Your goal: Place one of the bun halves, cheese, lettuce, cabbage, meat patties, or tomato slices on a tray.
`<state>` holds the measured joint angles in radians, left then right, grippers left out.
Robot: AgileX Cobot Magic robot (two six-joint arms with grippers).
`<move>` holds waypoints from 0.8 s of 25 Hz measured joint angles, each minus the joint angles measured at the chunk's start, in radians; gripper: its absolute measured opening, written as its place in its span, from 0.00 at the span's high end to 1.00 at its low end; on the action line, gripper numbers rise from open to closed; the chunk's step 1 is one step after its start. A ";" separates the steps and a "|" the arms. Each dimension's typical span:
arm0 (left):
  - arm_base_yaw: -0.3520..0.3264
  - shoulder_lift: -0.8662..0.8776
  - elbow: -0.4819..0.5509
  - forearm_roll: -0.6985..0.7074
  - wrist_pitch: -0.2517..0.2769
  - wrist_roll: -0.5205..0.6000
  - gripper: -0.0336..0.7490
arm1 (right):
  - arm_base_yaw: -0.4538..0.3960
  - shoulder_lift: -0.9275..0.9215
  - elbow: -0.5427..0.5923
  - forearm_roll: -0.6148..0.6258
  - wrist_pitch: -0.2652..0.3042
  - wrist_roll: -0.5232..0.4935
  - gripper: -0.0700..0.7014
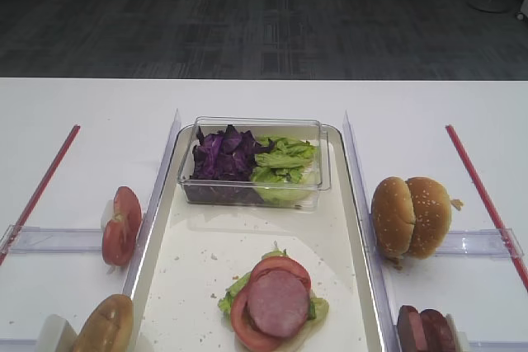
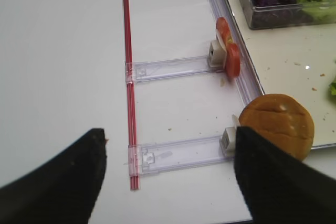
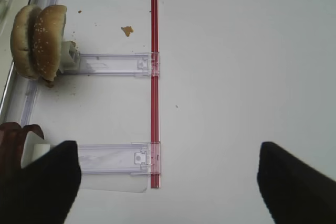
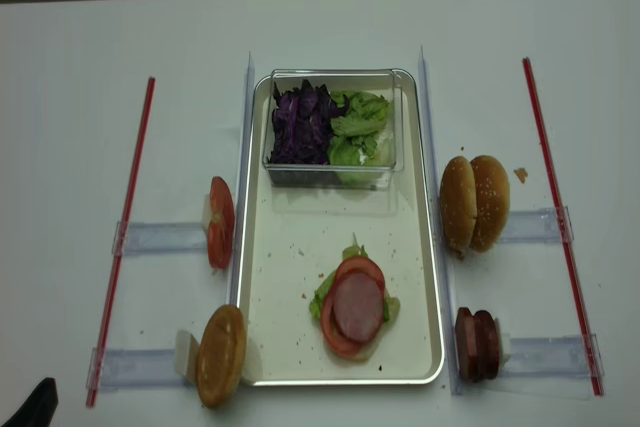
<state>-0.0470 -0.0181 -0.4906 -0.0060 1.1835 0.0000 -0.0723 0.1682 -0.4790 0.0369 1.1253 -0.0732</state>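
The tray (image 4: 430,277) holds a stack with a meat patty (image 4: 358,308) on a tomato slice and lettuce. Cabbage (image 4: 300,125) and lettuce (image 4: 360,127) fill a clear box at its far end. Left of the tray stand tomato slices (image 4: 219,223) and a bun half (image 4: 221,355). On the right stand two bun halves (image 4: 475,203) and meat patties (image 4: 477,344). My left gripper (image 2: 168,179) is open over a clear rail, with the bun half (image 2: 277,123) by its right finger. My right gripper (image 3: 168,182) is open above bare table, right of the meat patties (image 3: 11,139).
Red strips (image 4: 125,227) (image 4: 558,217) run along both outer sides. Clear plastic rails (image 4: 160,238) (image 4: 545,357) lie across the table and carry the upright food. Clear dividers (image 1: 356,187) flank the tray. Crumbs (image 3: 126,30) lie near the right buns.
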 joint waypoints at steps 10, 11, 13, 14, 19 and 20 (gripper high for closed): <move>0.000 0.000 0.000 0.000 0.000 0.000 0.35 | 0.000 -0.031 0.000 0.000 -0.002 0.000 0.01; 0.000 0.000 0.000 0.000 0.000 0.000 0.35 | 0.000 -0.046 0.000 0.000 -0.002 0.000 0.01; 0.000 0.000 0.000 0.000 0.000 0.000 0.35 | 0.000 -0.081 0.000 0.000 -0.002 0.000 0.01; 0.000 0.000 0.000 0.000 0.000 -0.007 0.35 | 0.000 -0.094 0.000 0.000 -0.002 0.000 0.01; 0.000 0.000 0.000 0.000 0.000 0.000 0.35 | 0.000 -0.141 0.000 0.000 -0.002 0.000 0.01; 0.000 0.000 0.000 0.000 0.000 0.000 0.35 | 0.000 -0.155 0.000 0.000 -0.002 0.000 0.01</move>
<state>-0.0470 -0.0181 -0.4906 -0.0060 1.1835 0.0000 -0.0723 0.0132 -0.4790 0.0369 1.1237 -0.0732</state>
